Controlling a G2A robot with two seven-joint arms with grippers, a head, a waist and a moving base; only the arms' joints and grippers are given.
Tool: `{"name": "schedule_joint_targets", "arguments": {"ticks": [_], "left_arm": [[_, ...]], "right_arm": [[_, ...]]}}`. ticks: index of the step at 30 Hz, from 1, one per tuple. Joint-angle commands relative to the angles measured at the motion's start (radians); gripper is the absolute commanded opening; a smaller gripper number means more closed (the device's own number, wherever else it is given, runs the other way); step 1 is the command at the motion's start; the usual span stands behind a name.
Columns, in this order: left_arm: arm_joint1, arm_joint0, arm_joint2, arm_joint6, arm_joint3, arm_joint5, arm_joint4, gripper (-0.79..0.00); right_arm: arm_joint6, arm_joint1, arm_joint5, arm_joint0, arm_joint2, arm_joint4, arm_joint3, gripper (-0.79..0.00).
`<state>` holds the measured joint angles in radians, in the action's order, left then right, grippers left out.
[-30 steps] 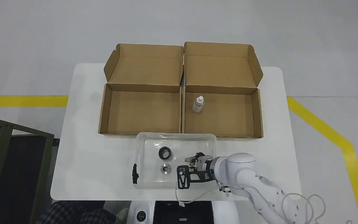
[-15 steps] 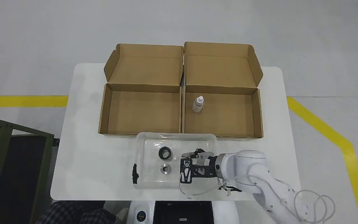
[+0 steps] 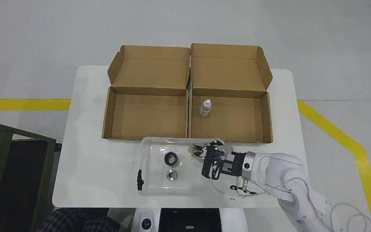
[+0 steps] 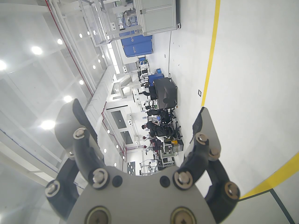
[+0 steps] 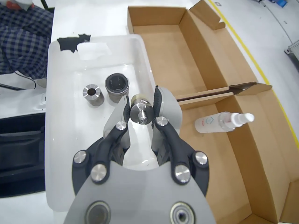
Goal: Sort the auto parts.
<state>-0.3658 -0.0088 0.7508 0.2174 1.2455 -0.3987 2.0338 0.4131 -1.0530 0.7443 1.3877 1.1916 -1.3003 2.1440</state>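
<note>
My right gripper [image 5: 141, 111] is shut on a short steel cylinder with a stub [image 5: 140, 115], held just above the clear plastic tray [image 5: 58, 127]. In the top view this gripper [image 3: 203, 155] hangs over the tray's far right part [image 3: 152, 144] with the steel part [image 3: 197, 151] at its tip. Two parts stand in the tray: a dark ringed sleeve [image 5: 116, 86] [image 3: 171, 158] and a small steel bushing [image 5: 93, 94] [image 3: 171, 175]. My left gripper [image 4: 140, 108] is open with nothing between its fingers and points out into the room.
Two open cardboard boxes lie side by side behind the tray: the left box [image 3: 122, 116] has nothing in it, the right box [image 3: 249, 119] holds a white spray bottle [image 3: 205, 107] [image 5: 222, 122]. Black tape [image 3: 139, 178] marks the tray's left rim.
The right gripper has moved from the tray's near edge toward the boxes and to the right. The two parts standing in the tray have not moved.
</note>
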Motion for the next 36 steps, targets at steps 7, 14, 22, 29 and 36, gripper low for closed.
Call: {"name": "schedule_joint_targets", "arguments": {"ticks": [7, 14, 22, 29, 36], "left_arm": [[0.000, 0.000, 0.000, 0.000, 0.000, 0.000, 0.000, 0.000], [0.000, 0.000, 0.000, 0.000, 0.000, 0.000, 0.000, 0.000], [0.000, 0.000, 0.000, 0.000, 0.000, 0.000, 0.000, 0.000], [0.000, 0.000, 0.000, 0.000, 0.000, 0.000, 0.000, 0.000], [0.000, 0.000, 0.000, 0.000, 0.000, 0.000, 0.000, 0.000]], "right_arm": [[-0.095, 0.002, -0.027, -0.007, 0.056, 0.063, 0.040, -0.785], [-0.152, 0.002, -0.041, -0.031, 0.083, 0.115, 0.059, -0.785], [-0.188, 0.000, -0.051, -0.062, 0.086, 0.139, 0.054, -0.785], [-0.219, -0.001, -0.043, -0.086, 0.092, 0.166, 0.046, -0.785], [-0.244, -0.002, -0.031, -0.094, 0.091, 0.182, 0.030, -0.785]]}}
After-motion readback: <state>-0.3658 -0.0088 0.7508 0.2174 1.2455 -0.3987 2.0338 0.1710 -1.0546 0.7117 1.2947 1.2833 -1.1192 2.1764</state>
